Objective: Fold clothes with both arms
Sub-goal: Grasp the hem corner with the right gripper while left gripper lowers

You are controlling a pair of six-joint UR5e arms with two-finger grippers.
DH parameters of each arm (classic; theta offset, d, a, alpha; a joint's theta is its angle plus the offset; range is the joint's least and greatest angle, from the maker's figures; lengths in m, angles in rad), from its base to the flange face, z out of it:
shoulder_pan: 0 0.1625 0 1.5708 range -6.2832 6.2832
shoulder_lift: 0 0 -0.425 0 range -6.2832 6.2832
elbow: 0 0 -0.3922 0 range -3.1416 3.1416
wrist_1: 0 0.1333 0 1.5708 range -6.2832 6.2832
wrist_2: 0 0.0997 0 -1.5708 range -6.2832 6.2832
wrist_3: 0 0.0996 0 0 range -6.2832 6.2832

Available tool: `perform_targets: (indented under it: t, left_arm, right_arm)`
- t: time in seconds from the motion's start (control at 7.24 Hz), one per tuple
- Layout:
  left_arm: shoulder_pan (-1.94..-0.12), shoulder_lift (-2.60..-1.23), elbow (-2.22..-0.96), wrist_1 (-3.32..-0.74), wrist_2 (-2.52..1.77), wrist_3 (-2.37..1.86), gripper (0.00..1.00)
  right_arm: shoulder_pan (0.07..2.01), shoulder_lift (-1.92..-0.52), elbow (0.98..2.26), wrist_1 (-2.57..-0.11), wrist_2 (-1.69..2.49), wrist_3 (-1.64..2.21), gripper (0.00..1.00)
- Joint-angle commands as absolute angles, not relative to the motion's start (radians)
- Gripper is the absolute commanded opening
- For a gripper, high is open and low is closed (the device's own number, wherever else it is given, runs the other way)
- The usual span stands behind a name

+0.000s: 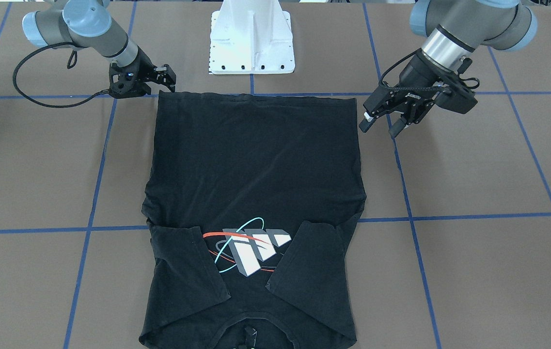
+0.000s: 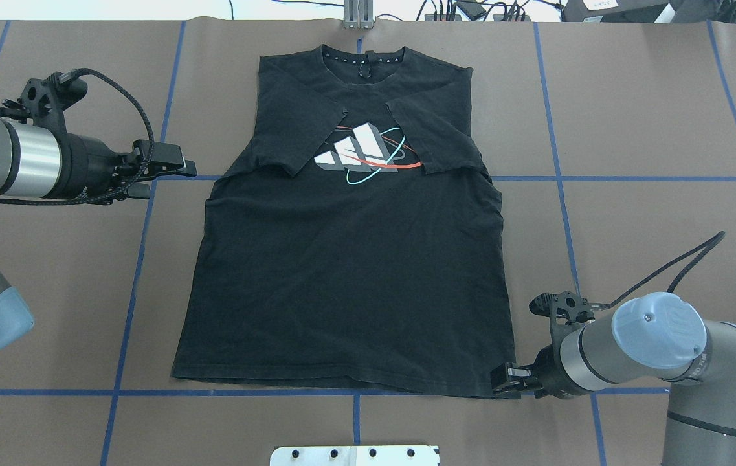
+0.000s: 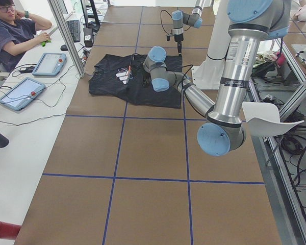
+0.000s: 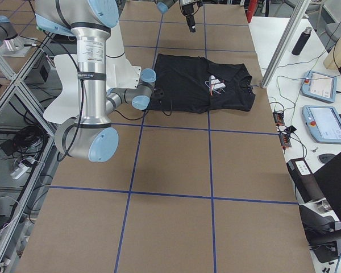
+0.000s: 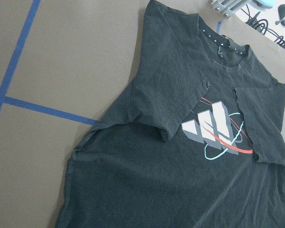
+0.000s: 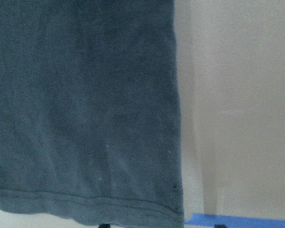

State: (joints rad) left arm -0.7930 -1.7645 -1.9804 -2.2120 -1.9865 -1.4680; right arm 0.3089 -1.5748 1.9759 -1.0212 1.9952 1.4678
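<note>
The clothes are one black T-shirt point(image 2: 348, 272) lying flat on the brown table, collar at the far edge. Both sleeves are folded inward beside the white-grey logo point(image 2: 361, 155). My right gripper point(image 2: 505, 382) sits low at the shirt's near right hem corner point(image 6: 173, 209), jaws apart, touching the fabric edge without lifting it. My left gripper point(image 2: 170, 171) hovers open above the table, left of the shirt point(image 1: 256, 155) and apart from it. In the front-facing view the left gripper point(image 1: 377, 123) hangs beside the hem corner. The left wrist view looks down on the logo point(image 5: 213, 128).
The white pedestal base point(image 1: 252, 43) stands just behind the hem. Blue tape lines point(image 2: 134, 259) cross the table. Cables and plugs point(image 2: 471, 10) lie past the far edge. A person point(image 3: 15, 30) sits at a side desk with tablets point(image 3: 48, 64).
</note>
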Motion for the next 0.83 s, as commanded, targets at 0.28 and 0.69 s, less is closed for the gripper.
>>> perform_targets:
  t: [0.28, 0.69]
  left_arm:
    - [-0.795, -1.763, -1.982, -2.212, -1.983, -1.468, 1.00]
    - [-0.793, -1.761, -1.988, -2.212, -1.973, -1.470, 1.00]
  right_arm:
    - [0.296, -1.560, 1.971, -1.074, 1.997, 1.466, 0.61]
    - [0.295, -1.560, 1.965, -1.075, 1.997, 1.466, 0.53]
